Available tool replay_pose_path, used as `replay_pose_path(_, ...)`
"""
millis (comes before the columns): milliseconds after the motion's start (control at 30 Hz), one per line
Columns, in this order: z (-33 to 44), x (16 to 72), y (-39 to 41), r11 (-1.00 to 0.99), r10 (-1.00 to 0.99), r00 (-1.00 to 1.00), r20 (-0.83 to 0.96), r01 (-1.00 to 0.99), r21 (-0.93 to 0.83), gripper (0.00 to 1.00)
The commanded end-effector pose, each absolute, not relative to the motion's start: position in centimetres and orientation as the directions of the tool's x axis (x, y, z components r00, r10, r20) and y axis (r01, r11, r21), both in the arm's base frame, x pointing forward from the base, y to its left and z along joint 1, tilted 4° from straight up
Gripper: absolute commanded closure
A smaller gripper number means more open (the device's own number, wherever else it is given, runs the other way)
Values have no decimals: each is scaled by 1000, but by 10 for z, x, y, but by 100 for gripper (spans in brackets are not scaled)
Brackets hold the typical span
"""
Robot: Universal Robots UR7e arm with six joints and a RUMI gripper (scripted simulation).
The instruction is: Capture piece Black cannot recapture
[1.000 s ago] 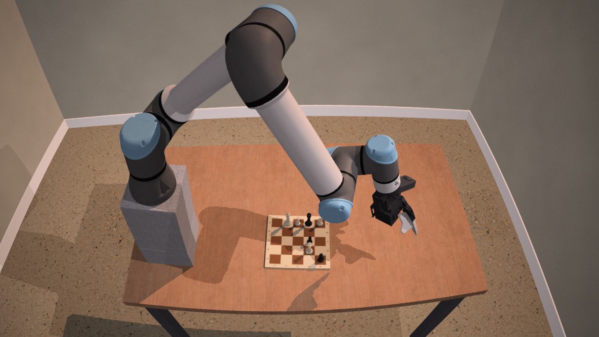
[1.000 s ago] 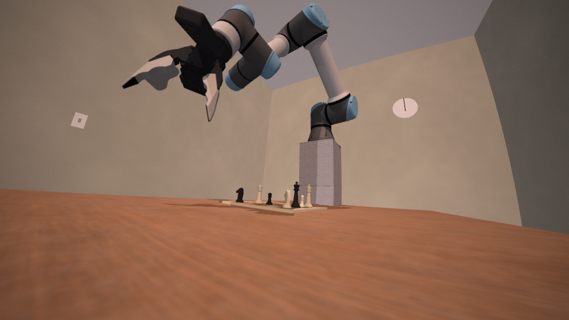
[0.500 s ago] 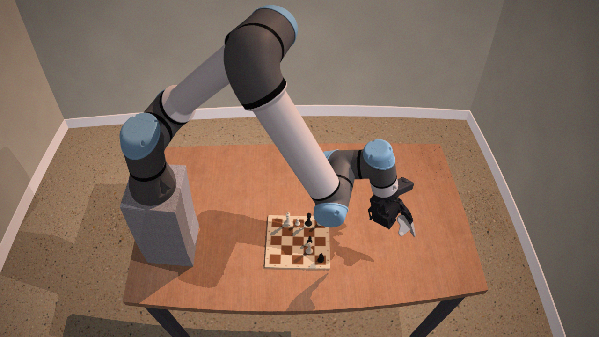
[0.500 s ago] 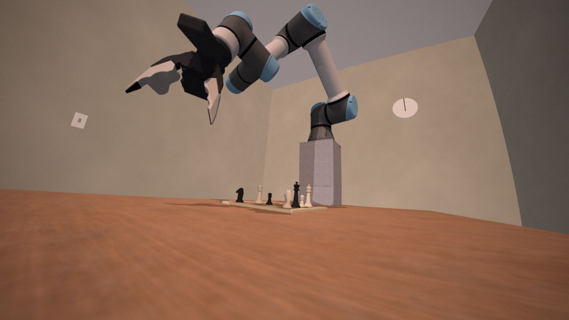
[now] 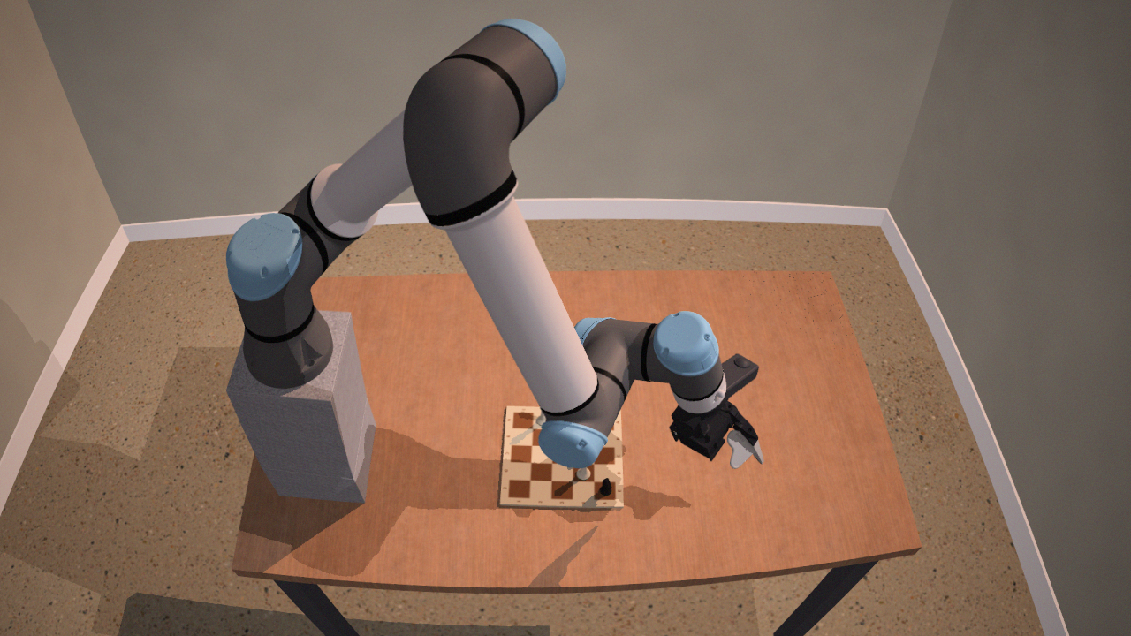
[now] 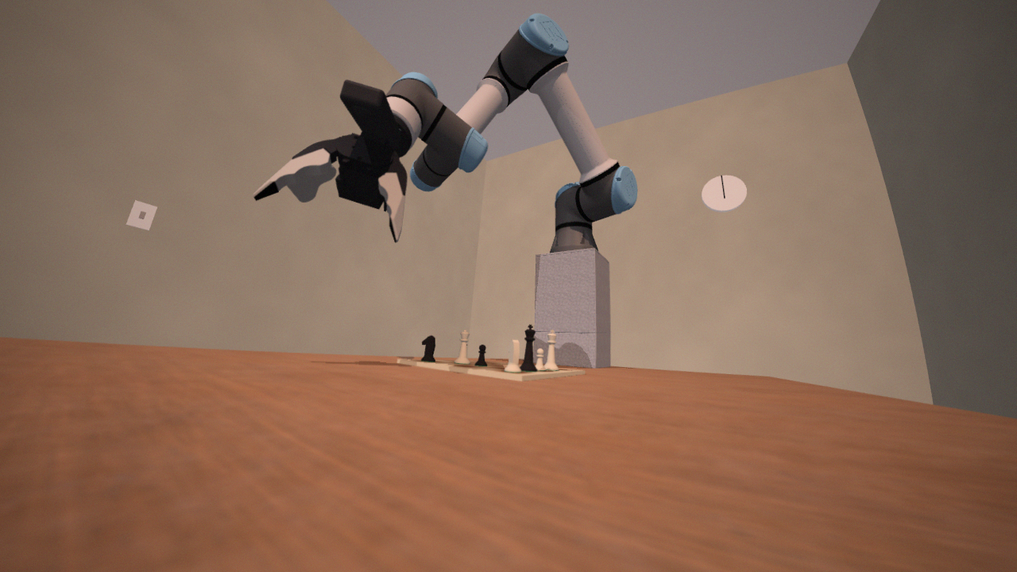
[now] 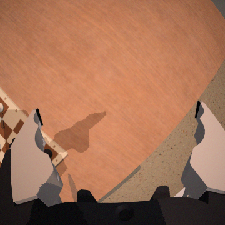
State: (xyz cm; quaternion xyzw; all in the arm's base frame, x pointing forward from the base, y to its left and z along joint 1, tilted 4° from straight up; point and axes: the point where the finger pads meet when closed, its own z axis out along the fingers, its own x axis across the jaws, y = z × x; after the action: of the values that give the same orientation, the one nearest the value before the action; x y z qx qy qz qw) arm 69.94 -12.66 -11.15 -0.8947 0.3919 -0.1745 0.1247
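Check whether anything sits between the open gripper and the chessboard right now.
Nothing visible does. The gripper hangs open and empty, high above bare table, beside the chessboard. In the top view the arm's own wrist joint covers several squares.

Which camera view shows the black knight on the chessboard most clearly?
The exterior view: the black knight stands in clear profile at the board's left end. The top view shows only a small dark piece; the wrist view shows no knight clearly.

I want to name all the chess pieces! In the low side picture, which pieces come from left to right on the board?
Black knight → tall white piece → black pawn → white piece → black king → white pawn → tall white piece.
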Motion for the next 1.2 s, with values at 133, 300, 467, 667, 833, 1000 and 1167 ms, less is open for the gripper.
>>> replay_pose_path(133, -123, 662, -143, -656, -718, 679, 152, -588, -473, 0)
replay_pose_path(300, -132, 629, -157, -634, -689, 717, 103, -528, -565, 0)
replay_pose_path(467, -138, 610, -165, -613, -670, 739, 77, -492, -618, 0)
replay_pose_path(667, -144, 592, -173, -591, -647, 761, 52, -457, -665, 0)
replay_pose_path(833, -150, 568, -183, -551, -618, 786, 27, -408, -728, 0)
replay_pose_path(1000, -156, 551, -190, -524, -591, 807, 6, -379, -763, 0)
replay_pose_path(1167, -159, 540, -195, -502, -575, 818, -4, -356, -788, 0)
